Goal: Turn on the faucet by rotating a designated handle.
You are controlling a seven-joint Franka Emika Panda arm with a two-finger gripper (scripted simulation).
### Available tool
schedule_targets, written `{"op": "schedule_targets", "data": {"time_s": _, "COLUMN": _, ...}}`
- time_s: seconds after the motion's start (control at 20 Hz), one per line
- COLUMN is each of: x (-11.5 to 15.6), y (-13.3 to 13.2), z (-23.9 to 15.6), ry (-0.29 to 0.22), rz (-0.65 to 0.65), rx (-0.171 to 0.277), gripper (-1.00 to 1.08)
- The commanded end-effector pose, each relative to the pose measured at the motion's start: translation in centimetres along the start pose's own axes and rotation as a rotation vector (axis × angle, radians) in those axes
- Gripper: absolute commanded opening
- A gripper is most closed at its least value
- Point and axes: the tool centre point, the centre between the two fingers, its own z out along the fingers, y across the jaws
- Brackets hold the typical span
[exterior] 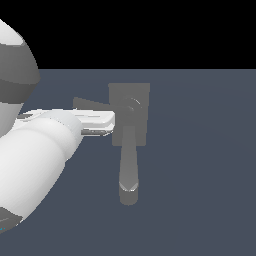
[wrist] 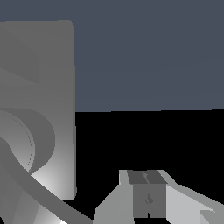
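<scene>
The grey faucet (exterior: 129,117) has a rectangular block base, a round hub (exterior: 134,105) and a thick tapering spout (exterior: 128,172) that points toward the camera. Its thin handle (exterior: 86,103) sticks out from the hub toward the exterior view's left, partly hidden behind my gripper. My gripper (exterior: 111,122) lies just beside the handle, with its tip at the block's edge. The wrist view shows the block (wrist: 48,65), the hub (wrist: 30,140) and a slim slanted bar (wrist: 43,192) that looks like the handle. There the gripper (wrist: 148,175) has its fingers (wrist: 131,197) pressed together, holding nothing.
My bulky white arm (exterior: 30,165) fills the exterior view's left side. The faucet stands on a flat blue-grey floor (exterior: 200,165), with black background beyond it.
</scene>
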Motion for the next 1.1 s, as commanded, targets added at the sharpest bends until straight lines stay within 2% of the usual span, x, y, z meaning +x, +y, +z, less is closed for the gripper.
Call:
{"op": "schedule_targets", "data": {"time_s": 0.0, "x": -0.7, "y": -0.3, "z": 0.0, "ry": -0.002, "rz": 0.000, "rx": 0.001, "gripper": -1.00}}
{"op": "schedule_targets", "data": {"time_s": 0.9, "x": -6.7, "y": -2.3, "z": 0.0, "ry": -0.008, "rz": 0.001, "rx": 0.001, "gripper": -1.00}}
{"op": "schedule_targets", "data": {"time_s": 1.05, "x": -6.0, "y": -2.4, "z": -0.1, "ry": 0.004, "rz": 0.000, "rx": 0.001, "gripper": -1.00}}
